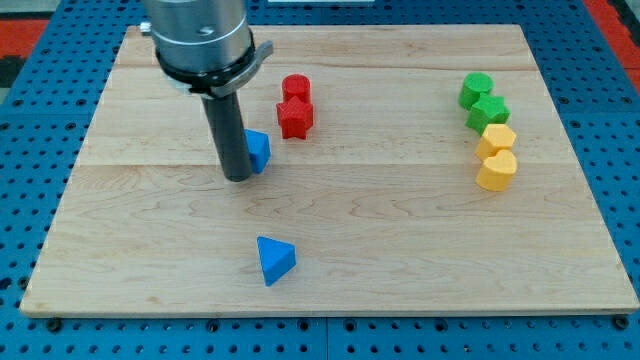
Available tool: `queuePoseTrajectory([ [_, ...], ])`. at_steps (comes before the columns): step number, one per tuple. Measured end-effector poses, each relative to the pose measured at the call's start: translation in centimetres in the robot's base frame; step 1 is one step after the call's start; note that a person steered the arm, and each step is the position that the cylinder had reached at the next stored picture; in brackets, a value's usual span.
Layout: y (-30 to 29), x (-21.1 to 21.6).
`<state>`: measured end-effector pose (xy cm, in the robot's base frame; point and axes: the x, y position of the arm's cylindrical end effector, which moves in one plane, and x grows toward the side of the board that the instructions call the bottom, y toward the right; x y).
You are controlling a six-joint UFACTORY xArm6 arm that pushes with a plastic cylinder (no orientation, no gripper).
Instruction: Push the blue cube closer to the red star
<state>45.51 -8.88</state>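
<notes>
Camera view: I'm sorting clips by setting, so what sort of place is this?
Probably a robotics lab bench for pushing experiments. A pale wooden board lies on a blue perforated base, small coloured blocks are scattered on it, and my tip rests beside the blue cube, at its left in the view.

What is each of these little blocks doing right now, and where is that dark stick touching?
Tip: down on the board, against the left side of the blue cube.
Blue cube: partly hidden behind the rod, close to the red star, a small gap between.
Red star: resting, touching the red block behind.
Red block: resting.
Blue triangle: alone near the bottom.
Green blocks: paired, touching.
Yellow blocks: paired, touching.
</notes>
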Motion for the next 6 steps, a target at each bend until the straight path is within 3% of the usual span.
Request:
queuePoseTrajectory([
  [1,3.6,-0.1],
  [2,-1.8,0.7],
  [3,-8.6,-1.6],
  [4,-5.3,-4.0],
  [6,1.2,-4.0],
])
